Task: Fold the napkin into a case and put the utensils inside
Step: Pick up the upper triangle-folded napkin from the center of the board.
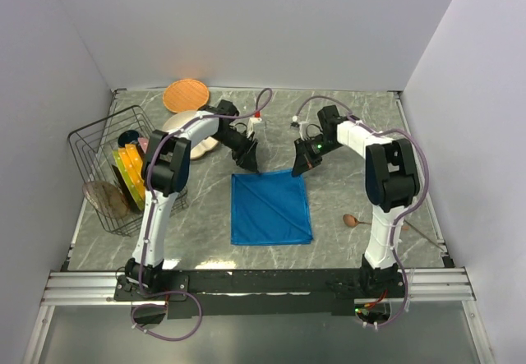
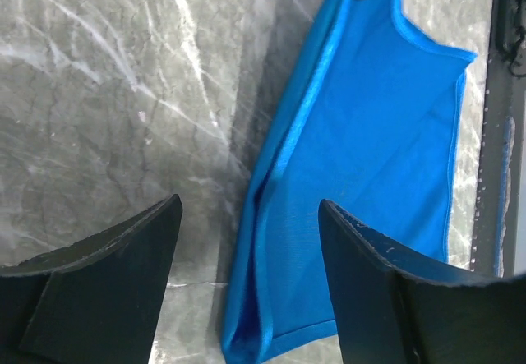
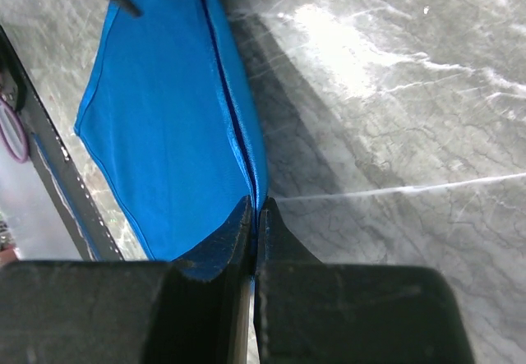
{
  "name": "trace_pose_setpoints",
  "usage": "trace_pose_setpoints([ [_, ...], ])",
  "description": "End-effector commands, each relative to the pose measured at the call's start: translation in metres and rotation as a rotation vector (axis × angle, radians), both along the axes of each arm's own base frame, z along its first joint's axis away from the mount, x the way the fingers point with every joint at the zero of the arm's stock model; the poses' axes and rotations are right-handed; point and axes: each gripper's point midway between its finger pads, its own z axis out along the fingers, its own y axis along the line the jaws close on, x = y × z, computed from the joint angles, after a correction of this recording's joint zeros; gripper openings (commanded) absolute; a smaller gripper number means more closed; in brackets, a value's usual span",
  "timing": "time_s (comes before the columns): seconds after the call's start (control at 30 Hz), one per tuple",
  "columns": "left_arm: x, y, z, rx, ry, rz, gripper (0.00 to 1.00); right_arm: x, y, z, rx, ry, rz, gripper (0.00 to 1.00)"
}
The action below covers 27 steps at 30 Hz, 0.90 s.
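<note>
Napkin (image 1: 271, 208) mid-fold, with both arms reaching to its far edge. I have the blue cloth lying flat on the marble-patterned worktop (image 1: 205, 224), a near-square sheet with a faint diagonal crease across it. The right wrist view shows two layers stacked along its far-right edge, so I judge it doubled over once and not yet narrowed into the long case. Its surface has a slight sheen and the edges are hemmed. Right fingers (image 3: 214, 249) are pressed together on the napkin's far-right corner with the fabric edge pinched between them, which I read as anchoring that corner or readying it for the next fold. Left fingers (image 2: 107, 265) stand wide apart over the napkin's far-left corner, holding nothing; the folded edge runs up between them, with bare worktop under one of them. I take this as lining up for a matching pinch, so that both far corners can be carried toward the near edge together. Wooden spoon (image 1: 351, 220) lies to the right of the napkin, well apart from it. Wire basket (image 1: 107, 167) with coloured plates stands to the napkin's left, and an orange plate (image 1: 186, 94) lies beyond its far-left corner
</note>
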Motion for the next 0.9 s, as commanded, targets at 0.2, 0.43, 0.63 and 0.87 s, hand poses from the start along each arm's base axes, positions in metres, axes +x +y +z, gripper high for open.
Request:
trace_pose_setpoints([
  [0.2, -0.014, -0.008, 0.003, -0.052, -0.021, -0.098, 0.73, 0.002, 0.013, 0.048, 0.074, -0.179, 0.065, 0.00],
  [0.43, -0.022, -0.004, 0.003, -0.045, 0.011, -0.114, 0.59, -0.004, 0.014, 0.058, 0.092, -0.196, 0.063, 0.00],
  [0.63, -0.040, 0.012, -0.006, 0.015, 0.058, -0.171, 0.51, -0.010, 0.013, 0.065, 0.095, -0.214, 0.071, 0.00],
  [0.87, -0.045, 0.035, -0.008, 0.040, 0.079, -0.175, 0.49, -0.014, 0.010, 0.063, 0.088, -0.212, 0.081, 0.00],
])
